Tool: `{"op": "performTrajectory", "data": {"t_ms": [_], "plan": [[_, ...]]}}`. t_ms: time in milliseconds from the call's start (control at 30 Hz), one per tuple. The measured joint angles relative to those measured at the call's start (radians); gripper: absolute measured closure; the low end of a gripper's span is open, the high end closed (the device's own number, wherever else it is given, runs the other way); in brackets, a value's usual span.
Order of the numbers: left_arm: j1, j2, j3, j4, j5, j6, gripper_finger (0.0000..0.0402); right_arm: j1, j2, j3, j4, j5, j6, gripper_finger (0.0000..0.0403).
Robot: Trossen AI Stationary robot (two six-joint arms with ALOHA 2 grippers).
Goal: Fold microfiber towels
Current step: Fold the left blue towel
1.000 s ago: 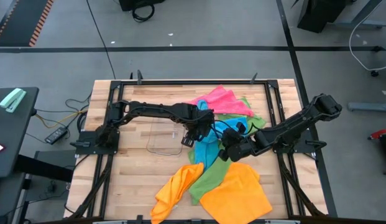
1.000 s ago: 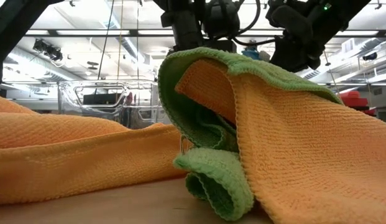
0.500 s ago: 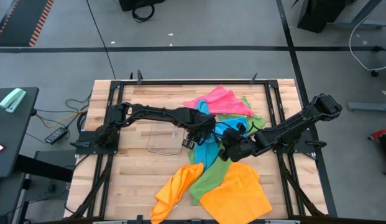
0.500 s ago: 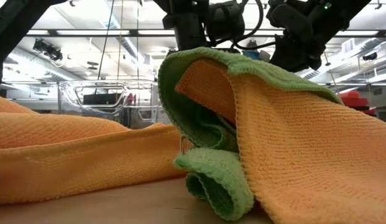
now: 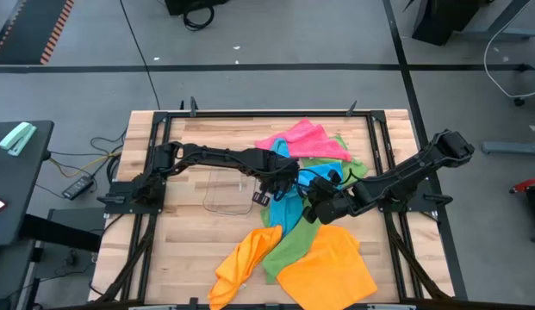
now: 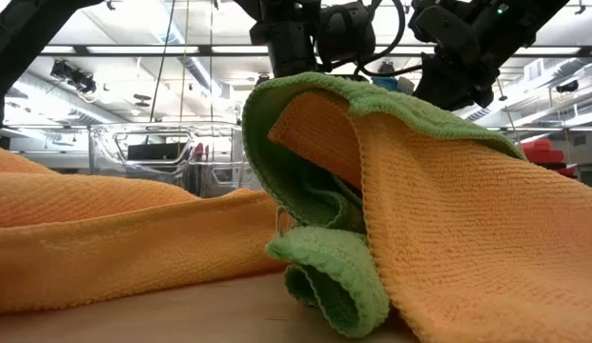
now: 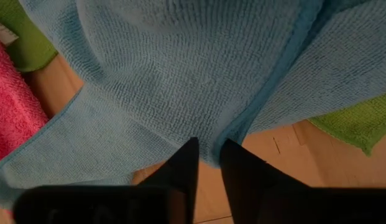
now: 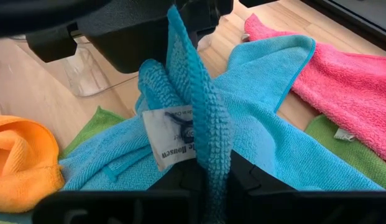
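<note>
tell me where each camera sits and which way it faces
High: overhead, straight down on the table; both arms show.
Low: tabletop level, facing an orange towel; arms hang above.
Left wrist: on the left hand, facing the blue towel.
Right wrist: on the right hand, pinching that towel.
Shared: both wrist views show the blue and pink towel.
</note>
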Motion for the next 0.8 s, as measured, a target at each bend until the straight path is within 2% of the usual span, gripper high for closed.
{"op": "performTrajectory", "data": {"t_ms": [133,333,800], "plan": [[0.000,0.000,0.000,0.000,0.013,0.001,0.0390,0.000,0.000,0.000,0.000,0.000,0.000,0.0366],[0.000,-0.003,0.000,-0.001,0.022,0.077,0.0390,0.000,0.000,0.000,0.001,-0.015,0.002,0.0366],[0.016,-0.013,0.144,-0.116,0.037,0.212,0.0396,-0.001,0.000,0.001,0.087,-0.189,0.000,0.0366]]}}
